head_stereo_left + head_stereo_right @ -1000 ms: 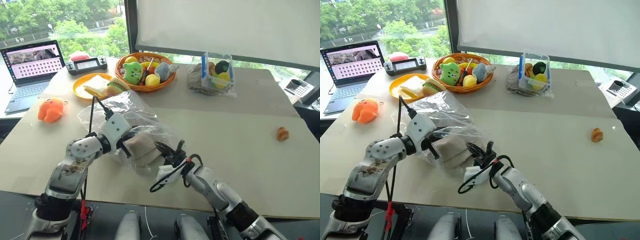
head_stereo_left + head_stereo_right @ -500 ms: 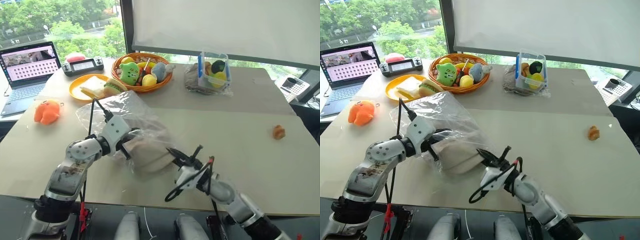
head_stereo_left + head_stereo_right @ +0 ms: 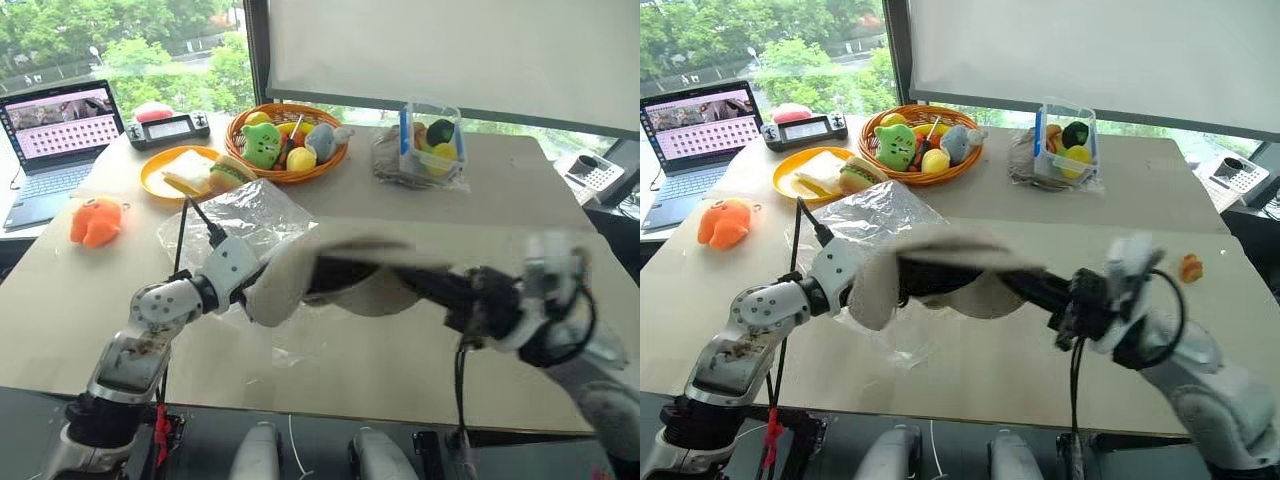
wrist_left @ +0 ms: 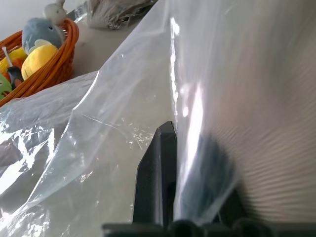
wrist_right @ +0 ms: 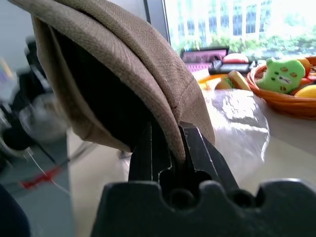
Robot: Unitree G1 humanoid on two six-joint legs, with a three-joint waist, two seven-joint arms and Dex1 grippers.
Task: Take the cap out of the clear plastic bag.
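Cap (image 5: 123, 74) edge clamped in right end effector (image 5: 170, 148); left end effector (image 4: 170, 197) clamps bag (image 3: 250, 215).

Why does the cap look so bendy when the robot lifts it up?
The cap is probably soft and floppy: in the right wrist view its fabric folds over the right gripper, which is shut on its edge. It likely weighs little, since that one pinch carries it. The clear plastic bag looks thin and crinkly, so it would slide easily.

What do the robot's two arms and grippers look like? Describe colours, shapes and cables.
Both arms have rounded silver-grey shells with black joints. The left arm carries a white wrist block and thin black cables; the right arm has a looping black cable. Each gripper, left and right, has flat black fingers.
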